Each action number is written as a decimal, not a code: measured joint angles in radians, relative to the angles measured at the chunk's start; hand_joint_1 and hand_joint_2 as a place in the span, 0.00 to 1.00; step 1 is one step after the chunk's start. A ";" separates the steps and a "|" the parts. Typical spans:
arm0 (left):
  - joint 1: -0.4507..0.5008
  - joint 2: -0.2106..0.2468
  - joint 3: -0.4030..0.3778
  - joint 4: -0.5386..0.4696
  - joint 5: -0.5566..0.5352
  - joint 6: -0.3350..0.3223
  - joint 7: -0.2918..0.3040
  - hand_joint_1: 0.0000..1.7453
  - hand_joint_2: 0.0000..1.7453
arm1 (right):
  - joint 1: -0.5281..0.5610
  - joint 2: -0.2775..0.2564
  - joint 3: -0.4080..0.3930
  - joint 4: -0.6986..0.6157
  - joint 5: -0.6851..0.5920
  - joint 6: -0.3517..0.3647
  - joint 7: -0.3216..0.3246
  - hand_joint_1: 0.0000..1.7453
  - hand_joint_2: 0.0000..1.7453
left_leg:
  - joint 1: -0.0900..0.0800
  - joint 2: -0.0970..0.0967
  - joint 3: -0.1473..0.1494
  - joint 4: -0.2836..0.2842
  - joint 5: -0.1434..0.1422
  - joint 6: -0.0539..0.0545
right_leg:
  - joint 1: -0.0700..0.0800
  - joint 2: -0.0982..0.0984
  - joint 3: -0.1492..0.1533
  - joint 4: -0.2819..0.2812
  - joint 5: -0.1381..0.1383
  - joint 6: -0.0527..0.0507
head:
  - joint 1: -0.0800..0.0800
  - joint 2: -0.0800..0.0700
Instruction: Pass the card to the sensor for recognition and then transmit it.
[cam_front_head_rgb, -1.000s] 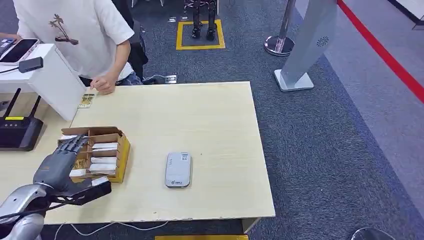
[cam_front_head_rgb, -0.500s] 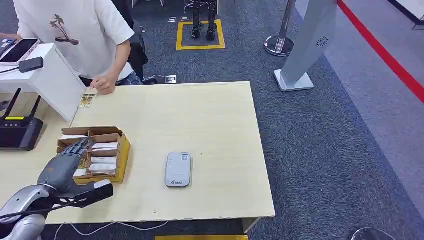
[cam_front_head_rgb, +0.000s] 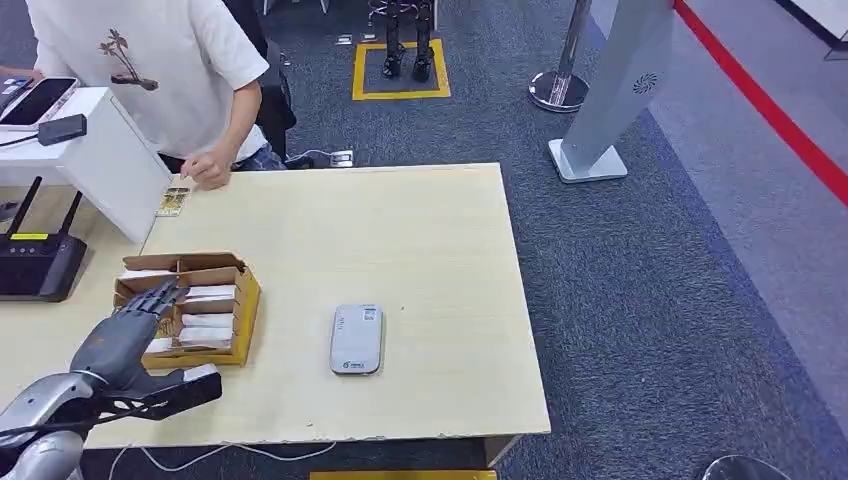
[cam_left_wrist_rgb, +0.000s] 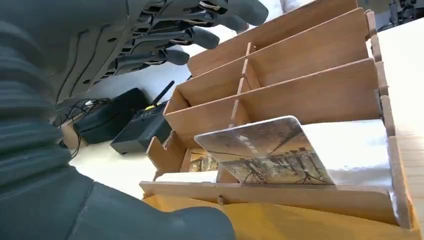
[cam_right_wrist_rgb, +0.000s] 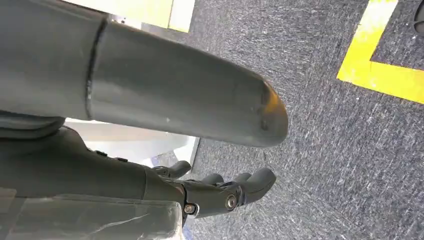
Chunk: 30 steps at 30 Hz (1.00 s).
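A tan card box (cam_front_head_rgb: 205, 308) with several slots stands at the table's left. My left hand (cam_front_head_rgb: 125, 343) hovers over its near-left side, fingers stretched over the slots and thumb (cam_front_head_rgb: 185, 385) spread out in front of the box, holding nothing. In the left wrist view the fingers (cam_left_wrist_rgb: 200, 35) reach above the wooden dividers, and a picture card (cam_left_wrist_rgb: 267, 152) leans in the nearest slot between fingers and thumb (cam_left_wrist_rgb: 150, 220). The grey sensor (cam_front_head_rgb: 357, 339) lies flat mid-table, to the right of the box. My right hand (cam_right_wrist_rgb: 220, 192) hangs beside the body over the carpet, holding nothing.
A person in a white shirt (cam_front_head_rgb: 150, 70) sits at the table's far left corner, one hand next to a card (cam_front_head_rgb: 172, 201) on the table. A black router (cam_front_head_rgb: 35, 262) and a white box (cam_front_head_rgb: 105, 160) sit to the left. A grey stand (cam_front_head_rgb: 610, 90) is on the carpet beyond.
My left hand has sunk slightly and edged a little to the right over the card box. The sensor and the person's hand stay where they were.
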 joint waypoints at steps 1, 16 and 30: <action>0.000 0.000 -0.001 0.000 0.000 0.000 0.000 0.00 1.00 | 0.000 0.000 0.000 0.000 0.000 0.000 0.000 0.00 0.00 | 0.000 0.000 0.000 0.000 0.000 0.000 | 0.000 0.000 0.000 0.000 0.000 0.000 | 0.000 0.000; -0.001 -0.011 -0.029 0.000 0.006 -0.002 0.001 0.00 1.00 | 0.000 0.000 0.001 0.000 0.003 0.002 0.000 0.00 0.00 | 0.000 0.000 0.000 0.000 0.000 0.000 | 0.000 0.000 0.000 0.000 0.000 0.000 | 0.000 0.000; 0.000 -0.026 -0.049 0.005 0.009 0.001 0.009 0.00 1.00 | 0.000 0.000 0.007 0.000 0.003 0.002 0.000 0.00 0.00 | 0.000 0.000 0.000 0.000 0.000 0.000 | 0.000 0.000 0.000 0.000 0.000 0.000 | 0.000 0.000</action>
